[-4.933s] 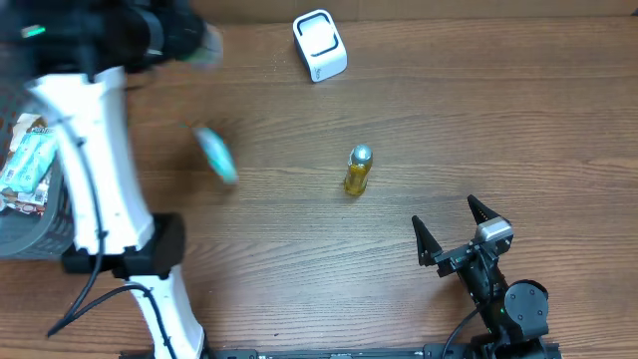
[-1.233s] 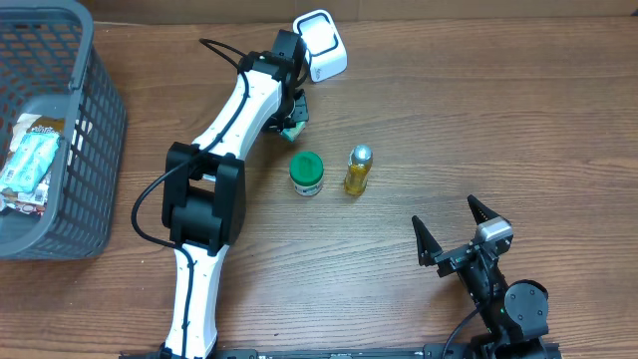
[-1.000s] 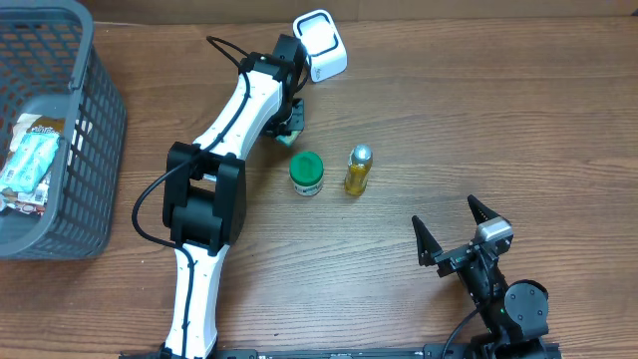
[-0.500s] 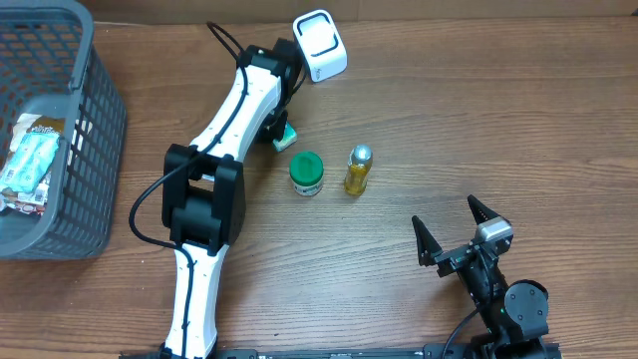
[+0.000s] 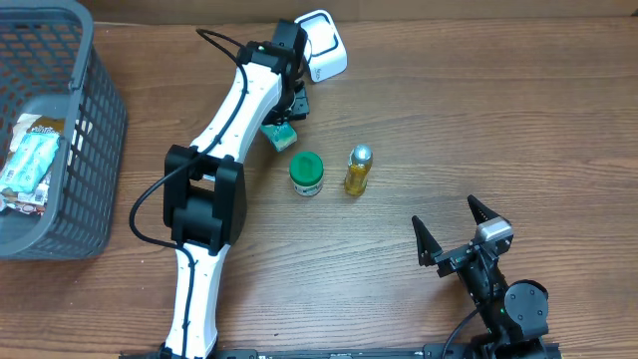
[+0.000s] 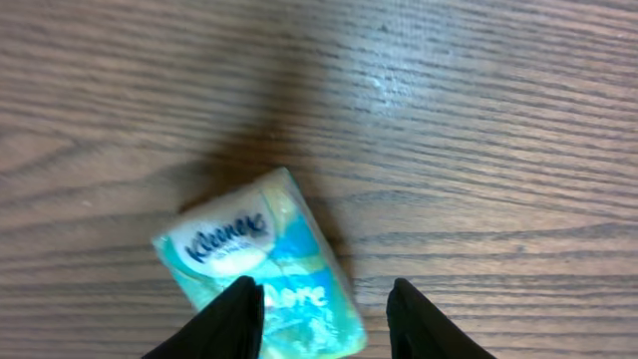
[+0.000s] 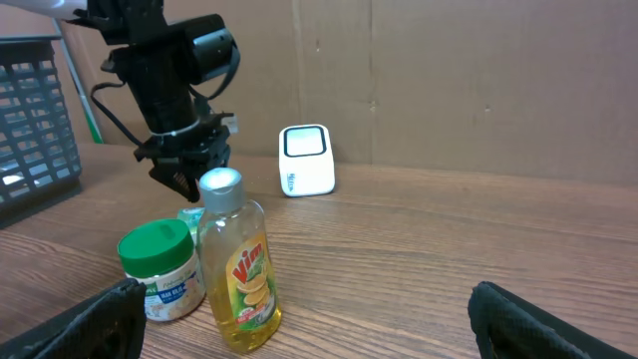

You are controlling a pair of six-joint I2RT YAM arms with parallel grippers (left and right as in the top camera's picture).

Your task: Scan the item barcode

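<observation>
the left gripper (image 5: 296,103) has come down to the pack (image 5: 279,137), jaws closing around it — the pack lies flat on the table (image 5: 469,120) between scanner (image 5: 320,45) and jar (image 5: 307,174); the right gripper (image 5: 454,231) idles wide open.

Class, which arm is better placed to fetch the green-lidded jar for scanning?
Left. The left gripper is closing around the tissue pack, close to the jar and scanner; the right gripper sits farther off.
</observation>
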